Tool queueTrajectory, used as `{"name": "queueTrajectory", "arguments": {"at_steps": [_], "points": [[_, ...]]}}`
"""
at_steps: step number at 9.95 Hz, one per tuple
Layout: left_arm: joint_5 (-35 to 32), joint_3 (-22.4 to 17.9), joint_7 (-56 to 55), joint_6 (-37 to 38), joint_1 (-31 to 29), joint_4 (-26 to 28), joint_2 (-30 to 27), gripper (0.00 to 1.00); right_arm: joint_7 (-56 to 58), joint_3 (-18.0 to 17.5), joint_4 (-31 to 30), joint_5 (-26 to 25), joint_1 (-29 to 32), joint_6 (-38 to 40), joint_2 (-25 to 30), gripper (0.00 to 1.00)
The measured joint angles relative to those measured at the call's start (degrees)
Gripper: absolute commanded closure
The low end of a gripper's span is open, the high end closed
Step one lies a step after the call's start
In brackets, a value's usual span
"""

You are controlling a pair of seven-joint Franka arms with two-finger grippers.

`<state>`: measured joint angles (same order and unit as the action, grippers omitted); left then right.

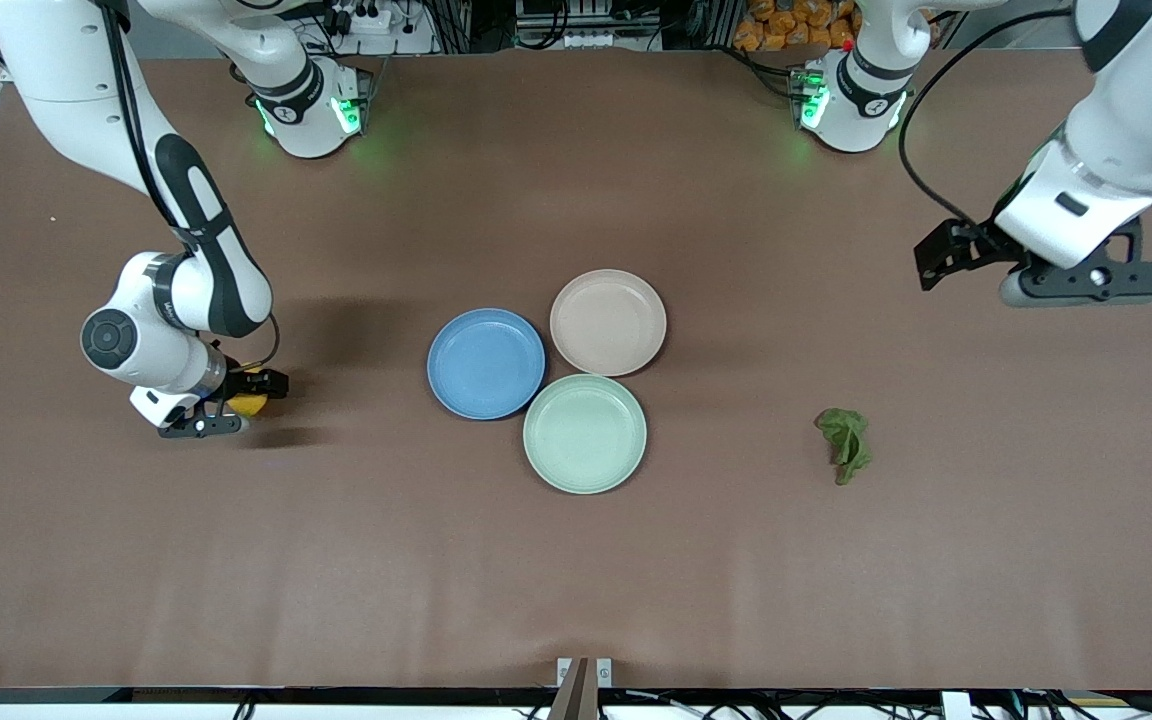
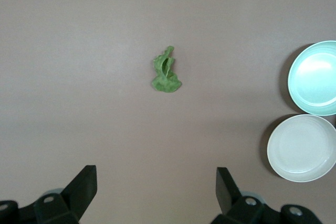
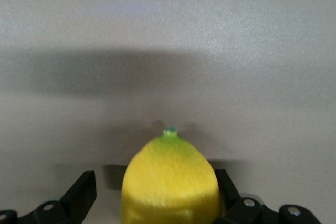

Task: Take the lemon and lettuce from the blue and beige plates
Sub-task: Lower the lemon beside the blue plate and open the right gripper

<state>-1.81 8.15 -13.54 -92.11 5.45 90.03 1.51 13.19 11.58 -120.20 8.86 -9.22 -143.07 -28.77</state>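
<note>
The yellow lemon [image 1: 252, 406] lies on the brown table toward the right arm's end, apart from the plates. My right gripper [image 1: 236, 403] is down around it and open: in the right wrist view the lemon [image 3: 170, 182] sits between the spread fingers of the gripper [image 3: 154, 195], with a gap on one side. The dark green lettuce [image 1: 844, 443] lies on the table toward the left arm's end. My left gripper [image 1: 941, 262] is open and empty, high over the table; its wrist view shows the lettuce [image 2: 166, 72] ahead of the gripper [image 2: 156, 195]. The blue plate [image 1: 486, 363] and beige plate [image 1: 608, 322] are empty.
A pale mint-green plate [image 1: 585, 433], also empty, touches the blue and beige plates and lies nearer the front camera. The left wrist view shows the mint plate [image 2: 315, 77] and the beige plate [image 2: 302, 148] at its edge.
</note>
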Motion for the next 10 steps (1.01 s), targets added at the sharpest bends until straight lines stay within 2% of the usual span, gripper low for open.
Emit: {"name": "queueTrajectory", "arguments": {"at_steps": [4, 10], "points": [[1.96, 0.02, 0.67, 6.75, -0.01, -3.11, 0.17, 0.0, -0.03, 0.37, 9.53, 0.14, 0.03, 13.99, 0.17, 0.0], [2.17, 0.06, 4.81, 9.02, -0.02, -5.5, 0.3, 0.0, -0.03, 2.4, 19.15, 0.15, -0.07, 20.97, 0.31, 0.0]]}}
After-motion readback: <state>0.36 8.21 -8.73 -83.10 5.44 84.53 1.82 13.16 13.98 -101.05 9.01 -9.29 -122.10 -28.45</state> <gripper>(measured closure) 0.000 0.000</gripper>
